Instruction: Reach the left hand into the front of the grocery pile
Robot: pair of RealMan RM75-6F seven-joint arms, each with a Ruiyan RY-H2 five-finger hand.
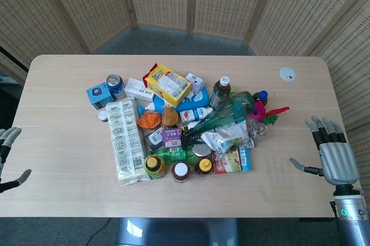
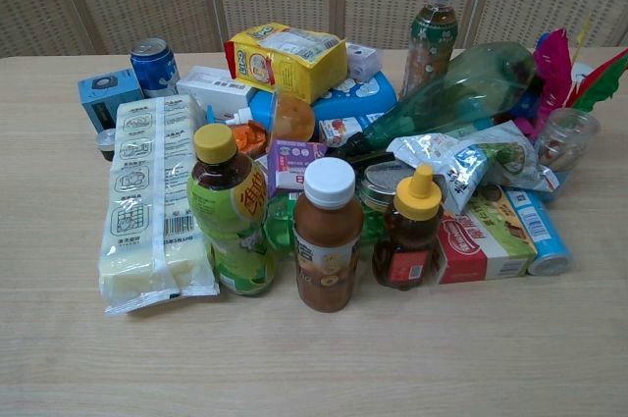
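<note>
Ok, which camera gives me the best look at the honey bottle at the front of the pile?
Chest view: the honey bottle stands upright, side-on, with its yellow cap and red label in plain sight. Head view shows it from above, mostly cap.

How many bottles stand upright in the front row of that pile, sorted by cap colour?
Yellow cap: 2, the green drink bottle and the honey bottle
White cap: 1, the brown drink bottle
Total: 3
</note>
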